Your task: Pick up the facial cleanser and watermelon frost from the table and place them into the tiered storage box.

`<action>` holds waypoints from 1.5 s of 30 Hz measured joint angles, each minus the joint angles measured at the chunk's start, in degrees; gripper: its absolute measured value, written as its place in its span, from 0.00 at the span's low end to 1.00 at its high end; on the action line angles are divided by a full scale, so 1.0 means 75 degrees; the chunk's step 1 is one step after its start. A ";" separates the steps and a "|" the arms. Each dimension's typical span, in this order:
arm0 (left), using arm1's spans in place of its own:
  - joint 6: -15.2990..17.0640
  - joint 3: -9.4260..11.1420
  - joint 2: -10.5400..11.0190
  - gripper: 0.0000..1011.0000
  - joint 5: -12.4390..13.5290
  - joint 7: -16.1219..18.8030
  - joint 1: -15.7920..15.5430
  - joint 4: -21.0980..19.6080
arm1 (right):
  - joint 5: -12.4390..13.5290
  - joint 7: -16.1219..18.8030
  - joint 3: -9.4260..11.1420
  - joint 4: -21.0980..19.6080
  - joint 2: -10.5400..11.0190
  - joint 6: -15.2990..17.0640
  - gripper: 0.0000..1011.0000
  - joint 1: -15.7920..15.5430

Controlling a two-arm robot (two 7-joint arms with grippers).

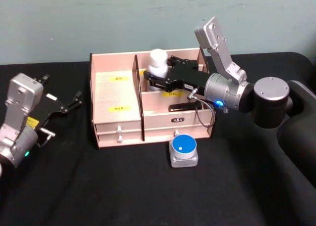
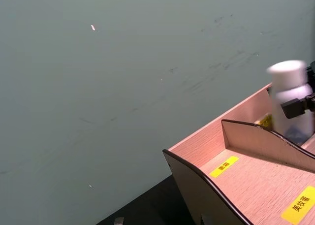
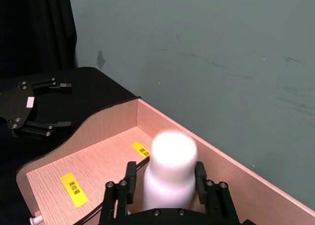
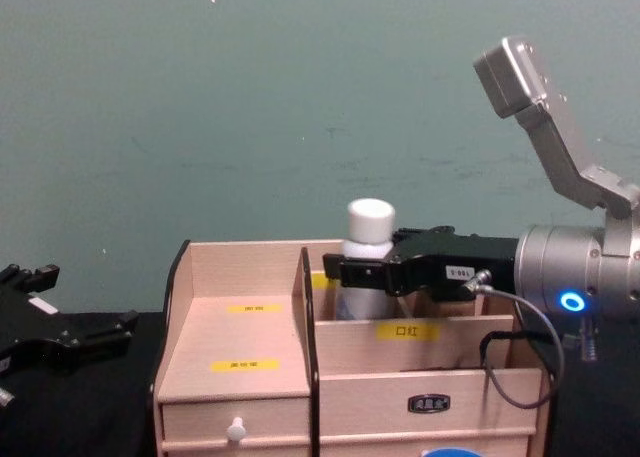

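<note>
A: Your largest landmark is the black table (image 1: 148, 201). The tiered storage box (image 1: 118, 123) stands mid-table, with its drawers facing the robot.

B: Your right arm reaches over the box from the right. The right gripper (image 3: 165, 176) is opening around the facial cleanser (image 1: 158, 58), one finger on each side of the white body below the cap.

A: Your left gripper (image 3: 69, 104) is parked left of the box, well apart from it. Its fingers are spread wide and hold nothing.

B: The bottle is upright, long axis vertical, in the back compartment right of the tall divider. Its base is hidden behind the compartment's front wall, so you cannot tell whether it touches the floor there.

A: I judge your next move is to finish the release. Finish opening the fingers, then back away.

B: The watermelon frost (image 1: 183, 148) sits on the table just in front of the right-hand drawers, blue lid up. It lies nearer your right arm than your left.
</note>
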 joint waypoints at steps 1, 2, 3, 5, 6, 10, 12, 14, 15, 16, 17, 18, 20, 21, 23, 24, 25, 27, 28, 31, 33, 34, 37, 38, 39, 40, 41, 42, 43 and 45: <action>0.0000 0.0000 0.0000 1.00 0.0000 0.0000 -0.0001 0.0000 | 0.0001 0.0000 0.0001 -0.0001 0.0000 -0.0001 0.72 -0.0001; 0.0000 0.0000 0.0000 1.00 0.0000 0.0000 0.0000 0.0000 | 0.0002 0.0000 0.0001 -0.0001 0.0001 -0.0001 0.73 -0.0001; 0.0000 0.0000 0.0000 1.00 0.0000 0.0000 -0.0001 0.0000 | 0.0002 0.0000 0.0002 -0.0002 0.0001 -0.0001 0.79 -0.0001; 0.0000 0.0000 -0.0001 1.00 0.0000 0.0000 -0.0001 0.0000 | 0.0003 0.0000 0.0003 -0.0004 0.0002 -0.0002 0.83 -0.0001; 0.0000 0.0000 0.0000 1.00 0.0000 0.0000 0.0000 0.0000 | 0.0004 0.0000 0.0004 -0.0005 0.0003 -0.0003 0.89 -0.0001; 0.0000 0.0000 0.0000 1.00 0.0000 0.0000 -0.0001 0.0000 | 0.0010 0.0002 0.0011 -0.0016 0.0006 -0.0006 0.97 -0.0004; 0.0000 0.0000 0.0000 1.00 0.0000 0.0000 -0.0001 0.0000 | 0.0024 0.0021 0.0029 -0.0061 0.0024 -0.0007 0.99 -0.0021; 0.0000 0.0000 0.0000 1.00 0.0000 0.0000 0.0000 0.0000 | 0.0042 0.0047 0.0050 -0.0185 0.0077 0.0009 0.99 -0.0058; 0.0000 0.0000 0.0000 1.00 0.0000 0.0000 -0.0001 0.0000 | 0.0045 0.0054 0.0054 -0.0239 0.0103 0.0030 0.99 -0.0072; 0.0000 -0.0001 0.0000 1.00 0.0000 0.0000 -0.0001 0.0000 | 0.0046 0.0057 0.0062 -0.0396 0.0169 0.0092 0.99 -0.0107; 0.0000 0.0000 0.0000 1.00 0.0000 0.0000 -0.0001 0.0000 | 0.0047 0.0057 0.0066 -0.0480 0.0205 0.0130 0.99 -0.0126; 0.0000 0.0000 0.0000 1.00 0.0000 0.0000 -0.0001 0.0000 | 0.0048 0.0059 0.0074 -0.0645 0.0279 0.0197 0.99 -0.0162; 0.0000 0.0000 0.0000 1.00 0.0000 0.0000 0.0000 0.0000 | 0.0055 0.0062 0.0084 -0.0818 0.0366 0.0262 0.99 -0.0204; 0.0000 0.0000 0.0000 1.00 0.0000 0.0000 0.0000 0.0000 | 0.0063 0.0068 0.0089 -0.0921 0.0408 0.0293 0.99 -0.0224; 0.0000 0.0000 0.0000 1.00 0.0000 0.0000 -0.0001 0.0000 | 0.0086 0.0078 0.0112 -0.1144 0.0505 0.0350 0.99 -0.0272; 0.0000 0.0000 0.0000 1.00 0.0000 0.0000 -0.0001 0.0000 | 0.0132 0.0100 0.0144 -0.1367 0.0602 0.0398 0.99 -0.0326; 0.0000 0.0000 0.0000 1.00 0.0000 0.0000 -0.0001 0.0000 | 0.0161 0.0108 0.0165 -0.1483 0.0653 0.0417 0.99 -0.0356; 0.0000 0.0000 0.0000 1.00 0.0000 0.0000 -0.0001 0.0000 | 0.0264 0.0138 0.0242 -0.1840 0.0805 0.0449 0.99 -0.0451; 0.0000 0.0000 0.0000 1.00 0.0000 0.0000 -0.0001 0.0000 | 0.0306 0.0150 0.0269 -0.1963 0.0859 0.0454 0.99 -0.0488; 0.0000 0.0000 0.0000 1.00 0.0000 0.0000 -0.0001 0.0000 | 0.0457 0.0166 0.0361 -0.2421 0.1060 0.0480 0.99 -0.0625; 0.0000 0.0000 0.0000 1.00 0.0000 0.0000 -0.0001 0.0000 | 0.0555 0.0169 0.0421 -0.2823 0.1251 0.0522 0.99 -0.0763; 0.0000 0.0000 0.0000 1.00 0.0000 0.0000 0.0000 0.0000 | 0.0584 0.0166 0.0438 -0.2940 0.1312 0.0540 0.99 -0.0808; 0.0000 0.0000 -0.0001 1.00 0.0000 0.0000 0.0000 0.0000 | 0.0721 0.0113 0.0519 -0.3437 0.1560 0.0631 0.99 -0.1041; 0.0000 0.0000 -0.0001 1.00 0.0000 0.0000 0.0000 0.0000 | 0.0758 0.0096 0.0546 -0.3568 0.1625 0.0657 0.99 -0.1108; 0.0000 0.0000 0.0000 1.00 0.0000 0.0000 0.0000 0.0000 | 0.0803 0.0073 0.0571 -0.3697 0.1687 0.0690 0.99 -0.1174; 0.0000 0.0000 -0.0001 1.00 0.0000 0.0000 0.0000 0.0000 | 0.0878 0.0026 0.0622 -0.3962 0.1829 0.0760 0.99 -0.1327; 0.0000 0.0000 -0.0001 1.00 0.0000 0.0000 -0.0001 0.0000 | 0.0918 -0.0001 0.0647 -0.4092 0.1897 0.0790 0.99 -0.1404; 0.0000 -0.0001 0.0000 1.00 0.0000 0.0000 0.0000 0.0000 | 0.0948 -0.0028 0.0668 -0.4220 0.1965 0.0819 0.99 -0.1478; 0.0001 0.0000 -0.0001 1.00 0.0000 -0.0001 -0.0001 0.0000 | 0.0979 -0.0091 0.0701 -0.4475 0.2106 0.0873 0.99 -0.1624; 0.0001 0.0000 0.0000 1.00 0.0000 0.0000 0.0000 0.0000 | 0.1002 -0.0200 0.0731 -0.4895 0.2323 0.0964 0.99 -0.1880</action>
